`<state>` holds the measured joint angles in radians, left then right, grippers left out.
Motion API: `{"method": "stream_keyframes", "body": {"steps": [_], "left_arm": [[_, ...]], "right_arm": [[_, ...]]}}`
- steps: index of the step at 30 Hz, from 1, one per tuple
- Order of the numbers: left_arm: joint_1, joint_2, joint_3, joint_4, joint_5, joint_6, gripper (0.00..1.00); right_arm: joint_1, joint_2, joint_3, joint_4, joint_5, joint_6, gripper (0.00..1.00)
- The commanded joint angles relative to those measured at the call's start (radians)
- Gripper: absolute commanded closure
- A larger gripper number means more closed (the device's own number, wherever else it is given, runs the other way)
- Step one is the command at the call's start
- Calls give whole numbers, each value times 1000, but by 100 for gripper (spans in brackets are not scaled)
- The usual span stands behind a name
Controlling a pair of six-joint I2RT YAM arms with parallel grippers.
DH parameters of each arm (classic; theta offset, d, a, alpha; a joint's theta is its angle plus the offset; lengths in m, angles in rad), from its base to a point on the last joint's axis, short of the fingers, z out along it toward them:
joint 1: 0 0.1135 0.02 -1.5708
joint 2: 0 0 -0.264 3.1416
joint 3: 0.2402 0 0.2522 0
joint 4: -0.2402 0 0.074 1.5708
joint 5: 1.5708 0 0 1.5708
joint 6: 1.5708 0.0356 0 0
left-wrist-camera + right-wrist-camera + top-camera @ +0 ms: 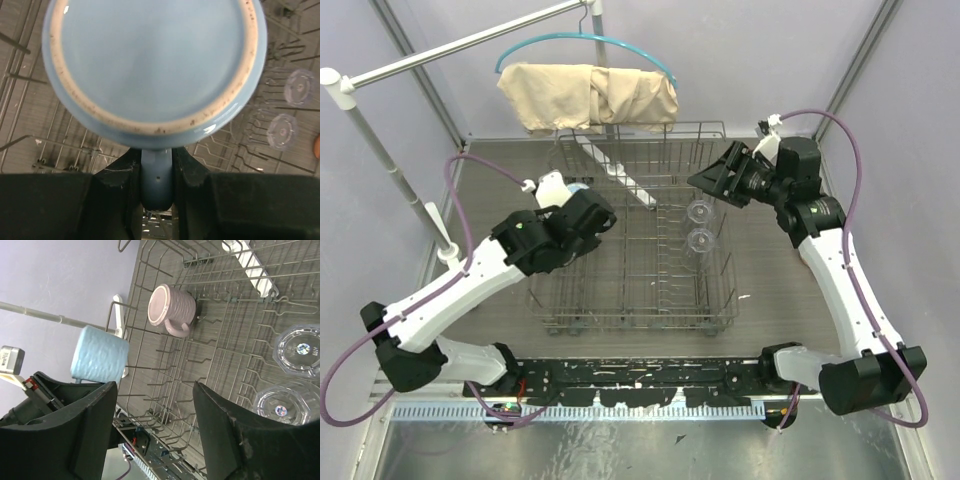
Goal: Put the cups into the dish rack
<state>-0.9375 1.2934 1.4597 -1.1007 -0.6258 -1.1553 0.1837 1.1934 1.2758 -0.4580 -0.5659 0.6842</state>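
My left gripper point(157, 155) is shut on the handle of the light blue mug point(150, 60), which is turned base-up toward the wrist camera. It hangs over the left part of the grey wire dish rack point(640, 322). In the right wrist view the same mug point(99, 356) hangs by the rack's left rim. A mauve-pink mug point(170, 307) stands upside down among the tines. Two clear glass tumblers point(699, 210) point(700, 240) stand upside down in the rack's right half. My right gripper point(715, 172) hovers open above the rack's far right corner, holding nothing.
A beige cloth point(590, 95) hangs on a teal hanger from a metal rail behind the rack. A white strip point(620, 170) lies slanted in the rack's back. A sliver of something orange point(317, 146) shows at the left wrist view's right edge.
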Motion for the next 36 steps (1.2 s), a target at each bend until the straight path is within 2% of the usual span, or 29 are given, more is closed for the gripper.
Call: {"method": "stream_keyframes", "body": {"steps": [1,5,12,19,27,36], "left_arm": [[-24,35,67,-123,-178,-191,100],[-30,60,64,-148,-194,-251,100],[-29,71,50,-137,-264,-256,100],[-29,113,8,-106,-244,-286,100],[-28,191,48,-195,-263,-372,100],[-16,198,-6,-202,-258,-398,100]], "right_arm": [[-7,-52,37,-27,14,-59,32],[-5,-77,-9,-4,0,-43,32],[6,-95,-88,40,-37,-32,32],[15,-100,-123,52,-46,-38,32],[16,-109,-162,67,-53,-36,32],[16,-113,-194,84,-65,-33,32]]}}
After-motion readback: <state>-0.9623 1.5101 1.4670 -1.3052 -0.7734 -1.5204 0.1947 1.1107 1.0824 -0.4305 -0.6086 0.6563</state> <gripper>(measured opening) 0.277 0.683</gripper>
